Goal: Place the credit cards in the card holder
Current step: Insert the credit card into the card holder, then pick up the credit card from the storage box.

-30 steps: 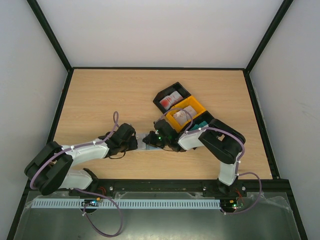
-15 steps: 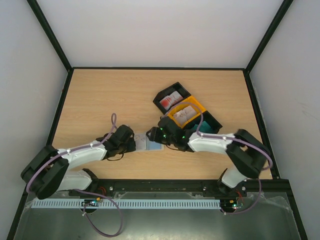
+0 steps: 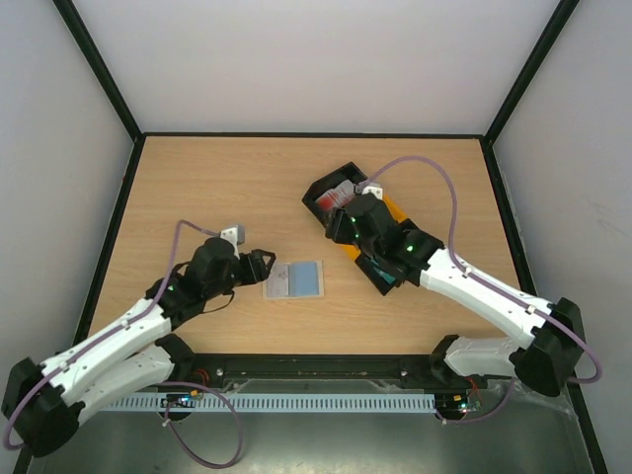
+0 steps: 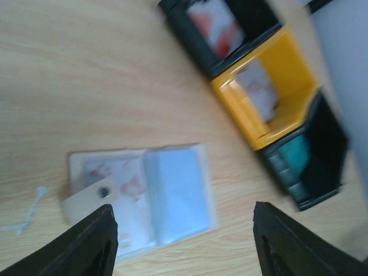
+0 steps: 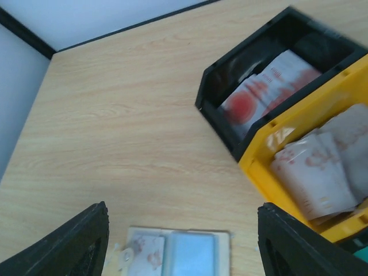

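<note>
Black and bare at the left: left gripper [image 3: 261, 263], jaws spread apart, pinching nothing, touching nothing, just beside the left edge of the card holder [image 3: 294, 279]. Holder lying open and flat on the table [image 3: 197, 188], between the two arms. Already carrying a pale blue card [image 4: 175, 192] in the right pocket and red-printed white in the left (too blurred to count further). Probably soft, light and apt to skid on the wood; best pinned by an edge while loading.

Further right, remaining credit cards [image 5: 261, 92] in three bins [image 5: 256, 167]: red-printed white, pale beige, teal. Likely thin, stiff and slick, hard to pinch when lying flat; better taken by a raised edge. Over those bins, right gripper [image 3: 346, 219], likewise spread wide and empty.
</note>
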